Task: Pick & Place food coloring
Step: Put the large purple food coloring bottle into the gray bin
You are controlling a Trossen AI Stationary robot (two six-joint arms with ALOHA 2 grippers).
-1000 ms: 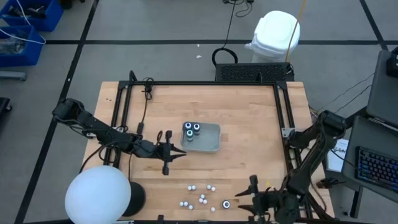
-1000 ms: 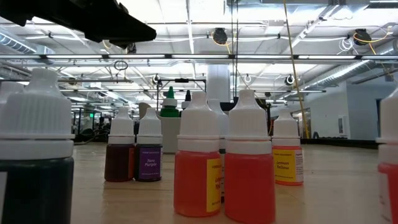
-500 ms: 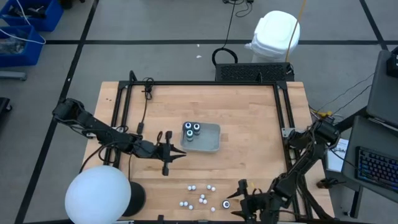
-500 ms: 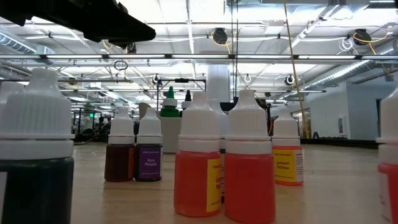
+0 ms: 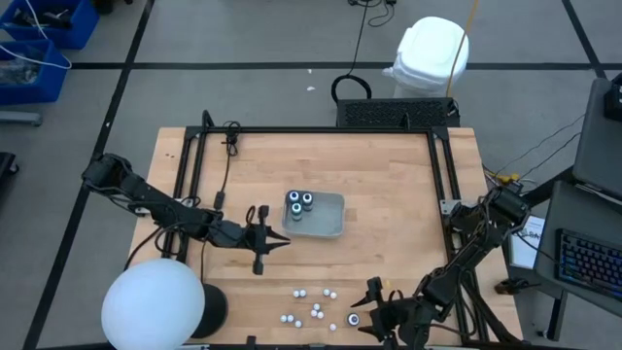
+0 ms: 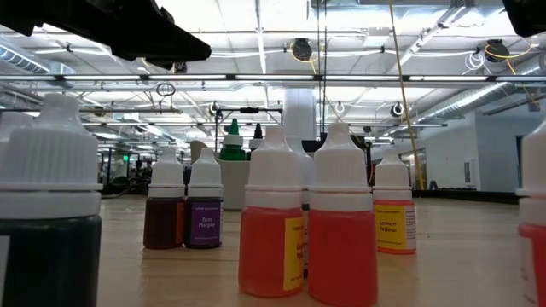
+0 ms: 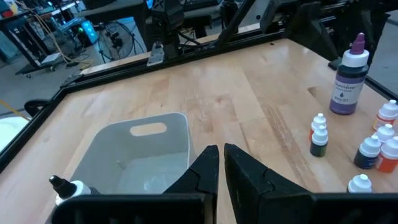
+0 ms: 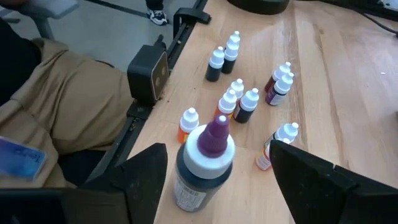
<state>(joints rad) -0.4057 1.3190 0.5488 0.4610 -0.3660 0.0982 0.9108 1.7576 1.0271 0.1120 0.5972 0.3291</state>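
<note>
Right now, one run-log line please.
left hand: shut, by tray | right hand: open around purple-tipped bottle, not gripped | small bottles: loose on table

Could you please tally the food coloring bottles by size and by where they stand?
Larger bottles in the tray: 3
Larger bottle on the table: 1
Small white-capped bottles on the table: 11
Total: 15 bottles

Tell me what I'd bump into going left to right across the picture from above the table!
Big white ball → left arm's shut dark fingers → translucent grey rectangular tray, three larger bottles in its left end → right arm's open dark fingers, around a larger white-topped bottle.
</note>
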